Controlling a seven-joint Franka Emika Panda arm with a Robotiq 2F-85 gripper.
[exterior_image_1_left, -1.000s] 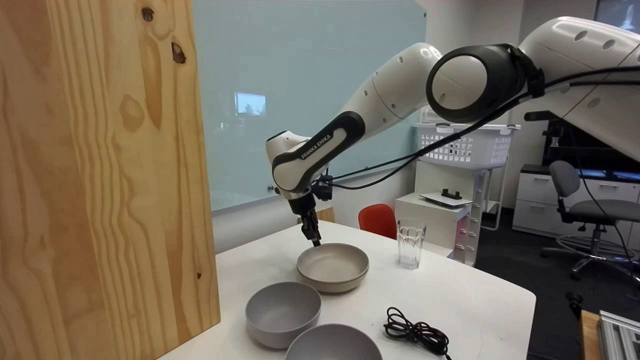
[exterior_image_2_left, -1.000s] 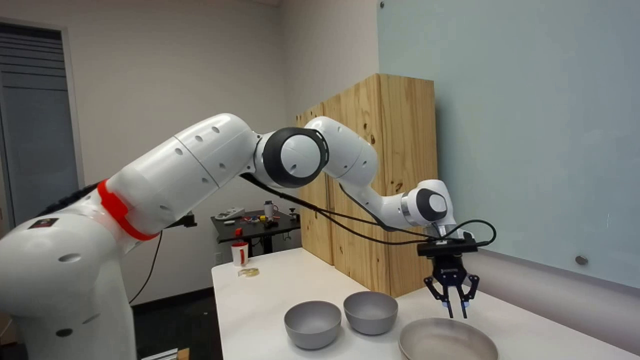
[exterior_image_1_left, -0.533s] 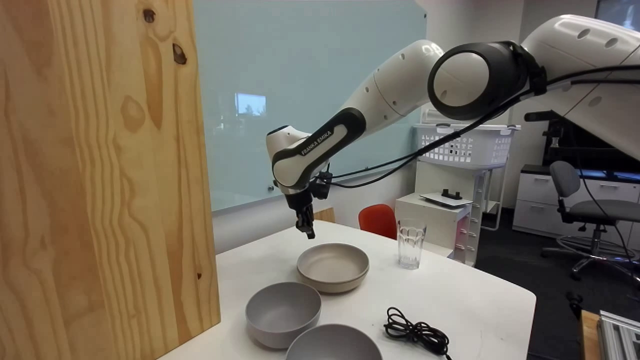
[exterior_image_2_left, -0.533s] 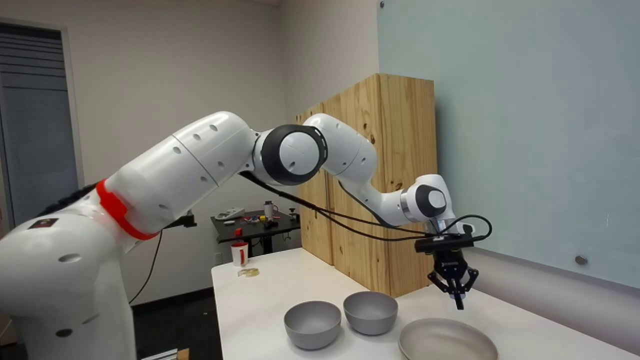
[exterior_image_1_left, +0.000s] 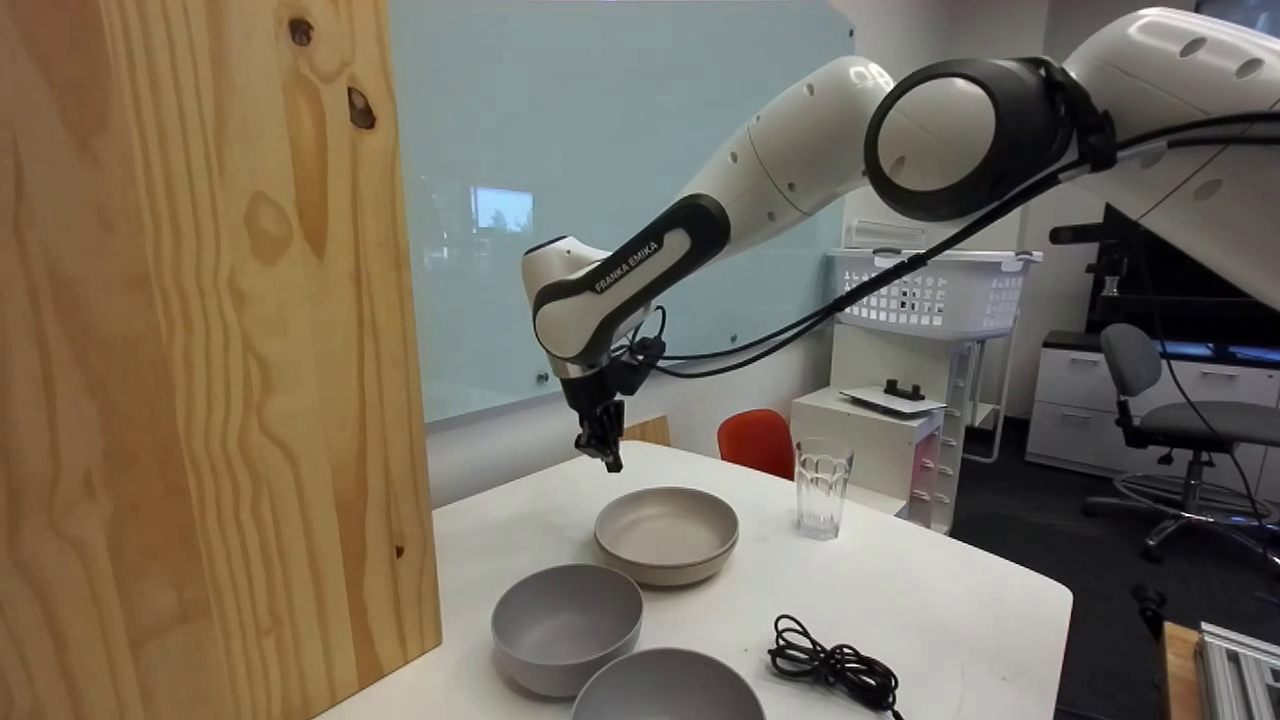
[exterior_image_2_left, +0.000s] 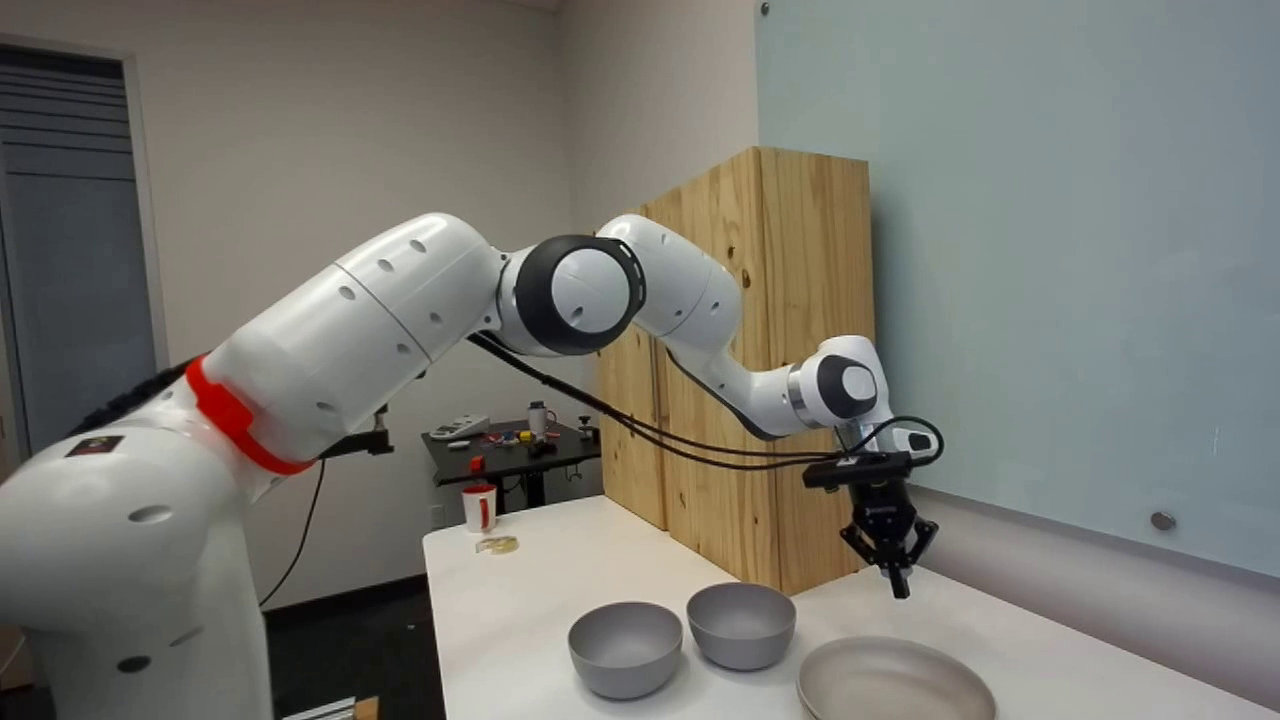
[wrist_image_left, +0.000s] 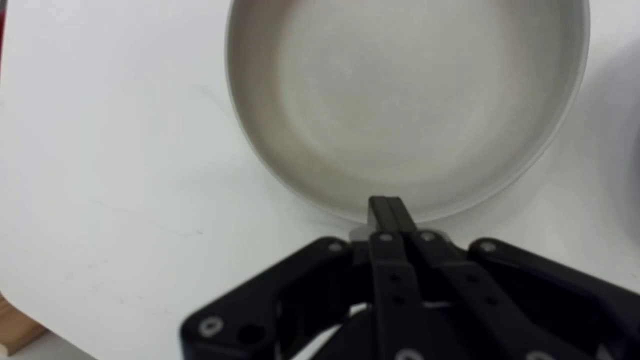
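A glossy white arm is finished with a black gripper.
The rounded shells are dotted with oval dimples, and the lower end is wrapped by a red band and marked with a small dark sticker. A white disc is framed by a wide black ring. FRANKA EMIKA is printed in white on a dark strip. A silver collar is fitted between white parts. Black cables are strung along the arm, and bright round screws are set in the gripper's bars.

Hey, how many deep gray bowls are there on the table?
2: one bowl nearer the wooden cabinet, the other bowl beside that one. The cabinet could hide more.
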